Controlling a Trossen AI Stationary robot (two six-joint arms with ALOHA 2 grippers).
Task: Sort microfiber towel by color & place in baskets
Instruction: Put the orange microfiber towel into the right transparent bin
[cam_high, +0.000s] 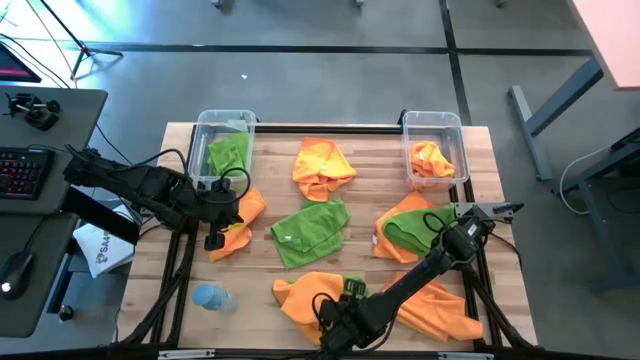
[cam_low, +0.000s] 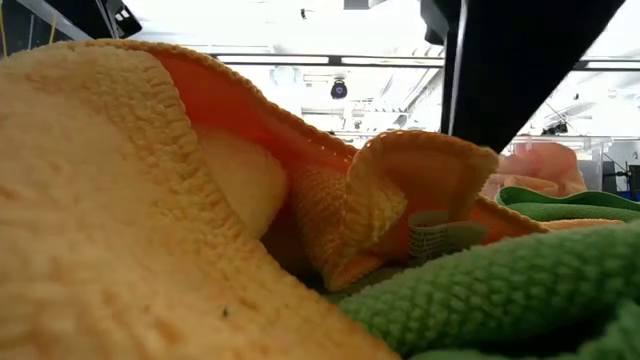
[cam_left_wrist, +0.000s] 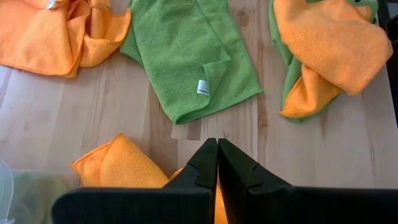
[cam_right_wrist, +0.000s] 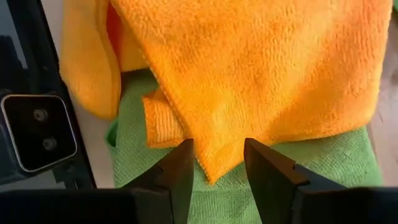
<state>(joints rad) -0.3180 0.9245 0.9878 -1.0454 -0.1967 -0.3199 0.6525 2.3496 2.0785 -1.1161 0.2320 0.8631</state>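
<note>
Two hands partly hidden, left hand (cam_left_wrist: 217, 163) closed, right hand (cam_right_wrist: 217, 163) parted over orange towel (cam_right_wrist: 261, 68).

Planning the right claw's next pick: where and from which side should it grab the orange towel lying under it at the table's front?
Probably the orange towel's pointed corner, pinched from straight above. It lies loose over a green towel, directly between the open right claw's fingers, so closing there should catch only orange cloth.
</note>
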